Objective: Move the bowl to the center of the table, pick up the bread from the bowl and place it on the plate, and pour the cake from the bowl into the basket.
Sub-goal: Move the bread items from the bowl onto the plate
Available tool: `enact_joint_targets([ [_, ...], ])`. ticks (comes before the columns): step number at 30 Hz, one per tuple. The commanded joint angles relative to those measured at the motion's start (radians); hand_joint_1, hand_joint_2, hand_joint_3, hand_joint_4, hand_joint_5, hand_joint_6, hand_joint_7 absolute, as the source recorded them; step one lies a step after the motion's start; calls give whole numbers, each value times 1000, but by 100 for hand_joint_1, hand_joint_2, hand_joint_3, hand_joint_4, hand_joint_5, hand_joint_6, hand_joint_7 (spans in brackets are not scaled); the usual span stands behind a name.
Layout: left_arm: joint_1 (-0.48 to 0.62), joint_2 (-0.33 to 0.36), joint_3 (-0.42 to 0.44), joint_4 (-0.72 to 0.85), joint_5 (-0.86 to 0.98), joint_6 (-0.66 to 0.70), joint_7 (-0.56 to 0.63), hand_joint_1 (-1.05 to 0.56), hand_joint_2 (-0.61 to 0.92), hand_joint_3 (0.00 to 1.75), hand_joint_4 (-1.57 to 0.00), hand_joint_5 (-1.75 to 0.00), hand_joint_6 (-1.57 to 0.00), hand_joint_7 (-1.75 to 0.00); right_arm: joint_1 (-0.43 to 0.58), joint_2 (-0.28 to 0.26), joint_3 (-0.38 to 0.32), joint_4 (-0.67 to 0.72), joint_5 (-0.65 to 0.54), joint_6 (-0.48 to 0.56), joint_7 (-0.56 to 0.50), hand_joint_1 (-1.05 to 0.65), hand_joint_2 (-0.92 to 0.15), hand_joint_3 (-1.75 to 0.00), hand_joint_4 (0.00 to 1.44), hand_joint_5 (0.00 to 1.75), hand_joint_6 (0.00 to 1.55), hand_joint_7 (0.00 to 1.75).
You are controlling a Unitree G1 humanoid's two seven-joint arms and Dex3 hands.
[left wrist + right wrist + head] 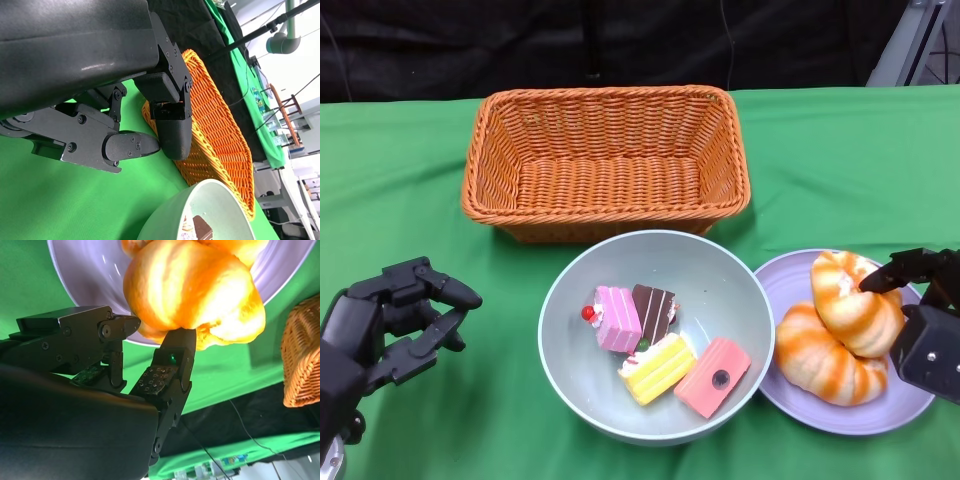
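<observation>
Right hand (918, 300) pinches the upper bread (855, 303) over the plate (790, 285), right of the bowl (570, 300); careless release may roll it off. Left hand (390, 320) hangs closed, holding nothing.

Bright, even light; the bread (195, 295) glares, blurred close up.

Both hands are matte black, built of blocky, angular segments. The left hand (390, 320) has a rounded glossy shell behind it, and its fingers (172, 127) end in smooth, rounded tips; small round screws stud the side plates. The right hand (920, 310) shows the same screw heads, a dotted rubbery pad on one finger (157, 380), a tiny green light, and a glimpse of green circuit board.
</observation>
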Motion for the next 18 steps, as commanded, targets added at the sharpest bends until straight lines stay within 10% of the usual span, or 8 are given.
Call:
enact_joint_targets([
  [1,4,17,8,5,-13,-9,-6,-15,90,45,-77,-142,-79,-110,0,1,11,11,12,23,13,2,-92,-21,74,98,105,27],
  [10,-1,17,12,13,-23,-7,-17,-15,89,45,-78,-141,-80,-108,11,21,8,-15,7,49,-60,-1,-92,-13,78,54,86,2],
  [18,-4,19,9,18,-18,-5,-11,-17,89,44,-77,-139,-81,-107,40,30,4,-84,5,92,-95,-3,-92,-5,50,18,33,0],
])
